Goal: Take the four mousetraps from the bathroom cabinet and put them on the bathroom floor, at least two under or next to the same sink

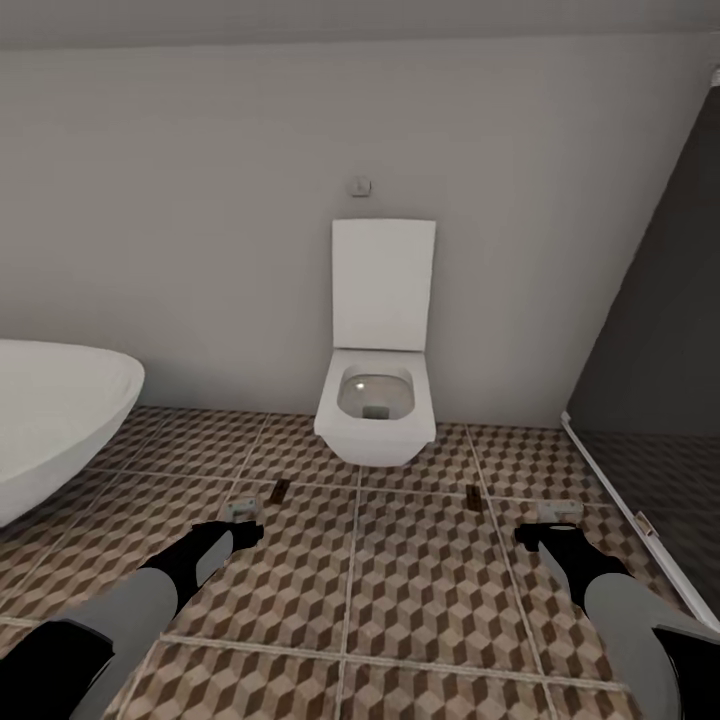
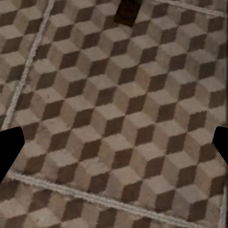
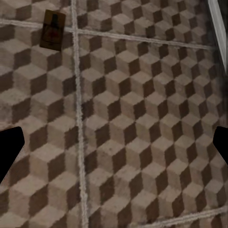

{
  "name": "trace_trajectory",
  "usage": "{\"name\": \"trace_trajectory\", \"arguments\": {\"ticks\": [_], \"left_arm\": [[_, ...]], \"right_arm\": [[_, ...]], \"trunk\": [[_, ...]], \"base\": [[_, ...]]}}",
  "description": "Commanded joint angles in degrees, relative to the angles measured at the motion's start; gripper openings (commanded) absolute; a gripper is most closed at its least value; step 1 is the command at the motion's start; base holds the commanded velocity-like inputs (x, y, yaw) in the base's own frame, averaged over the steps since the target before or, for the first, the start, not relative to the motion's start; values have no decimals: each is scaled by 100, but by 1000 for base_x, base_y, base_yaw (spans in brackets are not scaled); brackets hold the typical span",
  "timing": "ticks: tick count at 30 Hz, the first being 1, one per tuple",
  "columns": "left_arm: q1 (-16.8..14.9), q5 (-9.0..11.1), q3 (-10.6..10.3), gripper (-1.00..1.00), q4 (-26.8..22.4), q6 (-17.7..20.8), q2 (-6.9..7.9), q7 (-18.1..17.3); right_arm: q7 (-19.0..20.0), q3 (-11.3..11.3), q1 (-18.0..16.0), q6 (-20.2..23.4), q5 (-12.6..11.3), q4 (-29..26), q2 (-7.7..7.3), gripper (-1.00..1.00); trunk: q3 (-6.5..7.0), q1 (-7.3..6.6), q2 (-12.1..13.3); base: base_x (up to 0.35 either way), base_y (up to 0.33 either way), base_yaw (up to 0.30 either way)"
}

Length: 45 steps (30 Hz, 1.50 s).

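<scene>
Tiled floor (image 1: 420, 590): mousetraps (image 1: 281, 489) beyond both grippers (image 1: 240, 522).

Head forward-down; wrists close over floor (image 1: 420, 590)

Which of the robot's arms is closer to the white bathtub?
The left. Its left gripper hangs over the tiled floor just beside the bathtub, while the right gripper is far across the room, near the dark glass panel.

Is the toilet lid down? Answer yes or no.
No, the toilet lid stands upright against the wall, leaving the bowl open.
</scene>
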Motion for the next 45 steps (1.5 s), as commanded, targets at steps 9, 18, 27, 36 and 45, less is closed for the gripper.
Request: {"name": "trace_trajectory", "arguments": {"ticks": [9, 18, 27, 36, 45], "left_arm": [[0, 61, -48, 100, -1, 29, 4, 42], [0, 55, -48, 100, 22, 29, -9, 47], [6, 53, -48, 100, 140, 27, -6, 43], [18, 52, -48, 100, 446, 15, -19, 32], [48, 46, -48, 100, 750, 12, -93, 17]], "right_arm": [[-4, -34, 4, 31, 58, -2, 3, 100], [-6, -41, 20, 28, 47, 19, 1, 100], [0, -43, 77, 23, 37, 33, -5, 100], [1, -42, 197, 22, 33, 36, -4, 100], [1, -43, 374, 15, 16, 41, -5, 100]], "trunk": [[276, -24, 11], [557, -47, 23], [806, -211, 317], [993, -409, 678], [1158, -607, 1039]], "base": [[0, 0, 0], [0, 0, 0], [0, 0, 0], [0, 0, 0], [0, 0, 0]]}}
